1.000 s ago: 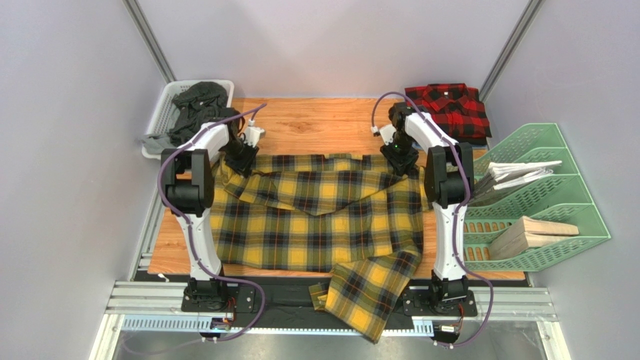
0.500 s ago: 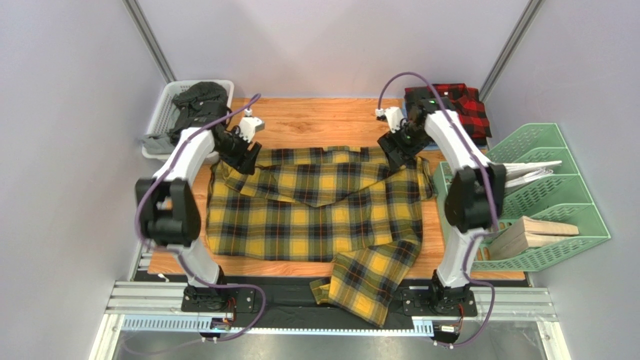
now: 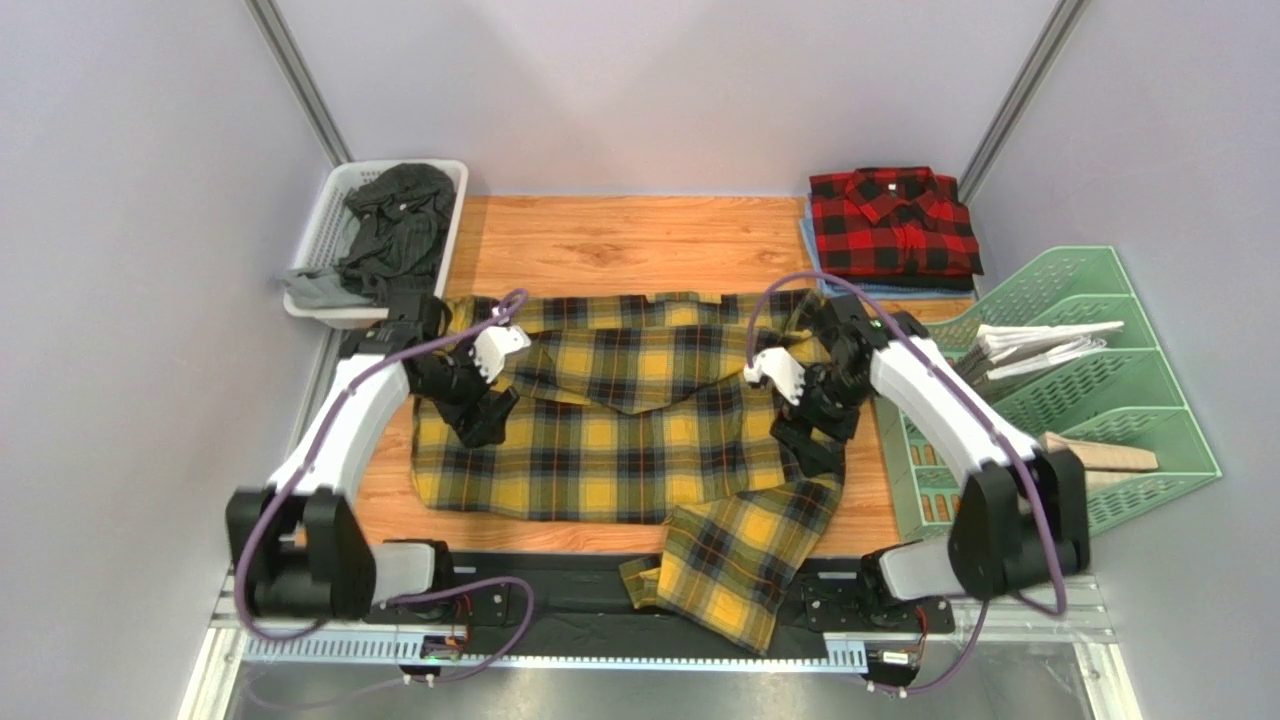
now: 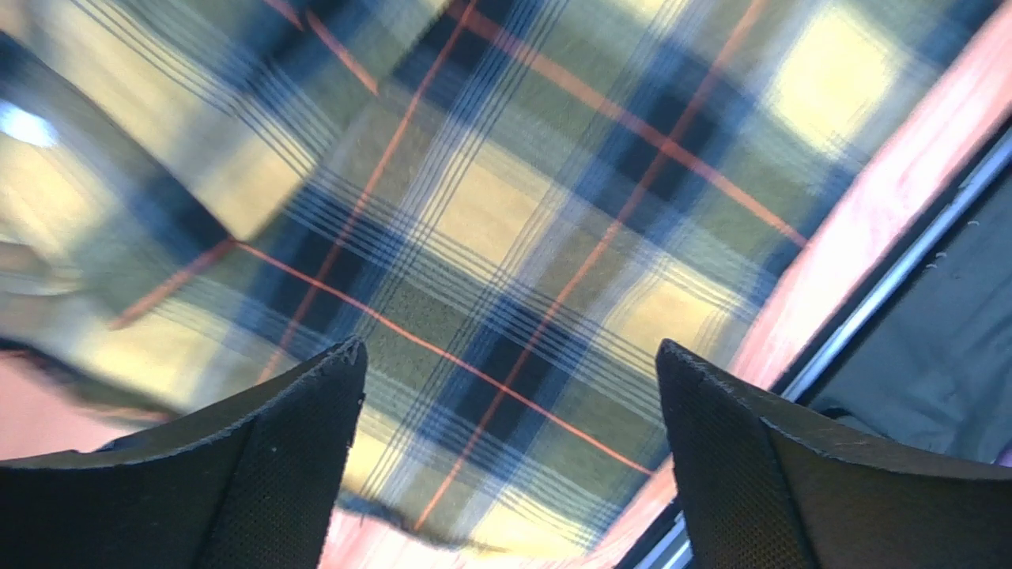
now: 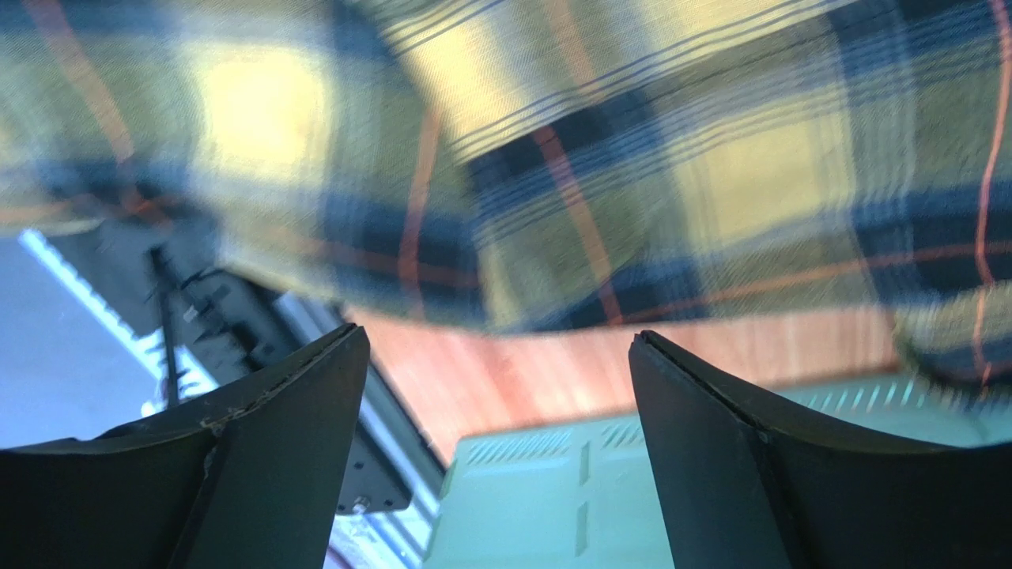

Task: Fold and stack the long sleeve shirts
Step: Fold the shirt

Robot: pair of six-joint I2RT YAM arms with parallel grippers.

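Observation:
A yellow long sleeve shirt (image 3: 631, 413) with dark checks lies spread across the wooden table (image 3: 631, 248), its far edge folded over. One of its sleeves (image 3: 736, 578) hangs off the front edge. A red and black checked shirt (image 3: 894, 222) sits folded at the back right corner. My left gripper (image 3: 481, 416) hovers open over the yellow shirt's left side; in the left wrist view the gripper (image 4: 511, 391) holds nothing above the plaid cloth (image 4: 499, 225). My right gripper (image 3: 812, 438) is open over the shirt's right edge, and in the right wrist view the gripper (image 5: 497, 391) is empty too.
A white basket (image 3: 334, 210) with dark grey clothes stands at the back left. A green file rack (image 3: 1089, 285) holding papers and wooden blocks lines the right side, close to my right arm. Its green wall (image 5: 558, 498) shows under the right gripper.
Both grippers opened and let go of the yellow shirt's far corners. Both arms then drew back toward the near side, over the shirt's sides.

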